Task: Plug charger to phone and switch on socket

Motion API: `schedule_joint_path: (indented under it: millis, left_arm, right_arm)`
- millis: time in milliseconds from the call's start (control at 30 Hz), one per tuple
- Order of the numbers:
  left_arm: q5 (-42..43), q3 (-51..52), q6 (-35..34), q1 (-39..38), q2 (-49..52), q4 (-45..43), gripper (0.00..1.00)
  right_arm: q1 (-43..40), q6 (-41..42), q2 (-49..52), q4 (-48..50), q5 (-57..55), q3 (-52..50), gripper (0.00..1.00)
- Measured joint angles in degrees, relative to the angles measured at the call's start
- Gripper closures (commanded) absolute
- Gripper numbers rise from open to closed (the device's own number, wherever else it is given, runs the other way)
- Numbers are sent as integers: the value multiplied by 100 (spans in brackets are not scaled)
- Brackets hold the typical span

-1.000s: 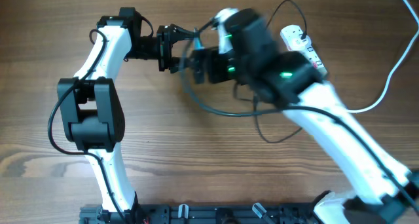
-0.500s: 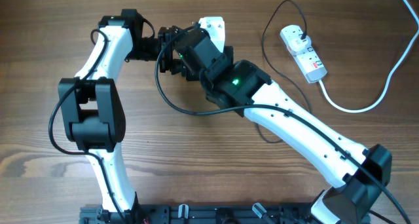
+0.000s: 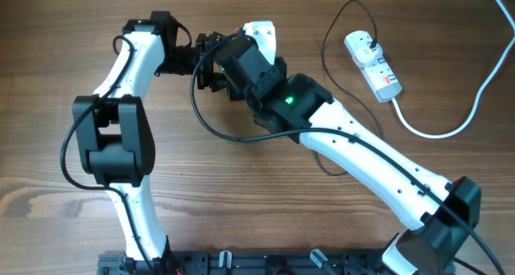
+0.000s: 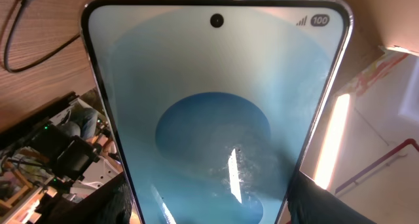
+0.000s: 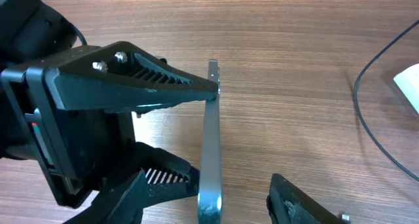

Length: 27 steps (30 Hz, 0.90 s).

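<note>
The phone [image 4: 216,112], its cyan screen lit, fills the left wrist view. My left gripper [image 4: 213,204] is shut on it, one dark finger [image 4: 108,204] against each long side. In the right wrist view the phone [image 5: 211,139] appears edge-on, clamped by the left gripper [image 5: 204,132]. My right gripper [image 5: 208,185] straddles that edge with its jaws open, and a gap shows beside its right finger [image 5: 301,204]. From overhead both grippers meet at the upper middle [image 3: 213,66]. The charger's black cable [image 3: 217,130] loops across the table to a white plug head [image 3: 362,43] in the socket [image 3: 378,70].
The socket's thick white cord [image 3: 451,130] curves away toward the right edge. The right arm [image 3: 362,154] stretches diagonally across the table and covers part of the black cable.
The right arm came down a little at the phone. Its jaws have narrowed around the phone's edge. The left gripper kept the phone where it was.
</note>
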State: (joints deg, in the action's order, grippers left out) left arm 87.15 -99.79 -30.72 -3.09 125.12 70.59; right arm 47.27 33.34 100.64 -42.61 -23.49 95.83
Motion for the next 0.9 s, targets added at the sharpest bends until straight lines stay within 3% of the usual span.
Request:
schedule_joint_path:
  millis: [900]
  left_arm:
    - [0, 0, 0, -39, 0, 0, 34]
  right_arm:
    - [0, -258, 470, 275, -15, 0, 37]
